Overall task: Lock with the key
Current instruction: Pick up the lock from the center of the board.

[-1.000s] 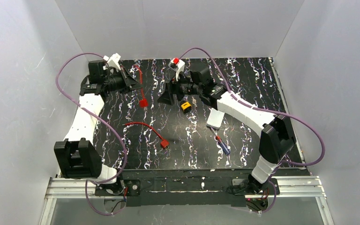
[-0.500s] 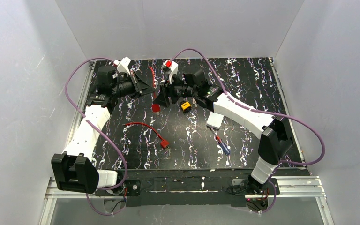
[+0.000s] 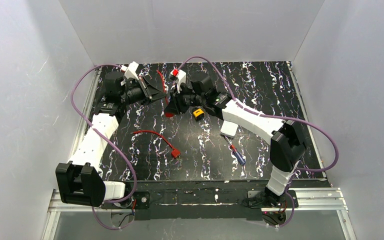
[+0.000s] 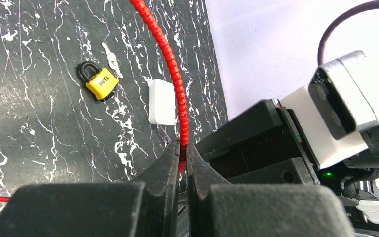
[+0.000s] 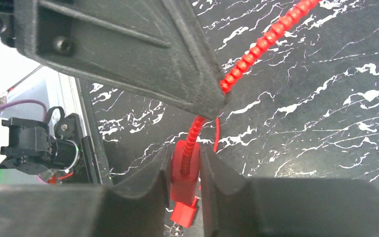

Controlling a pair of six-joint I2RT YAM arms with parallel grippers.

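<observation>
Fingers (image 4: 165,168): your left gripper (image 4: 181,159) clenches the red beaded cord (image 4: 170,64), right gripper (image 5: 185,149) pinches its red end piece (image 5: 181,178). Both crowd together left of the table's (image 3: 280,85) middle; open room lies far right.

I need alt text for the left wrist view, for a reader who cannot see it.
The left gripper is shut on a red beaded cable that runs up across a black marbled table. A yellow padlock and a small white block lie beyond, and the right arm stands close at right.
</observation>
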